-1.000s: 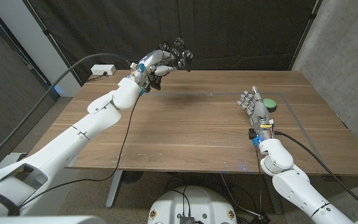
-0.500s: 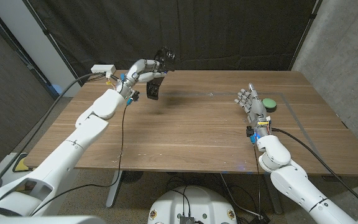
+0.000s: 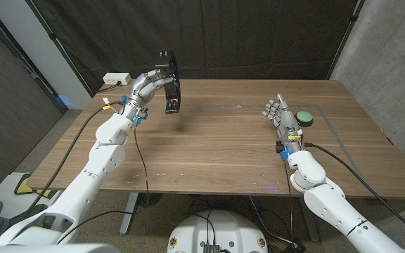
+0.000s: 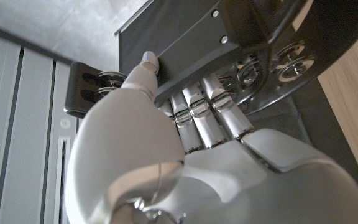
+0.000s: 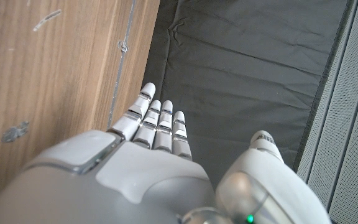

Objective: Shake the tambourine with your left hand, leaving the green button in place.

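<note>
My left hand (image 3: 148,82) grips a black tambourine (image 3: 171,83) and holds it raised above the table's far left, its frame standing on edge. In the left wrist view my fingers (image 4: 194,115) wrap around the tambourine's dark rim (image 4: 191,43), with metal jingles (image 4: 272,65) close by. The green button (image 3: 304,117) sits on the table at the right. My right hand (image 3: 283,118) stands just left of the button, fingers straight and apart, holding nothing. The right wrist view shows those fingers (image 5: 157,121) extended beside the table's edge.
A white power strip (image 3: 116,79) lies at the table's far left corner, with a cable running off the edge. A black curtain hangs behind the wooden table (image 3: 223,147). A grey wall stands to the right.
My left arm has swung left and pulled back, and the tambourine has turned from lying flat to standing on edge. The right hand and green button stay put.
</note>
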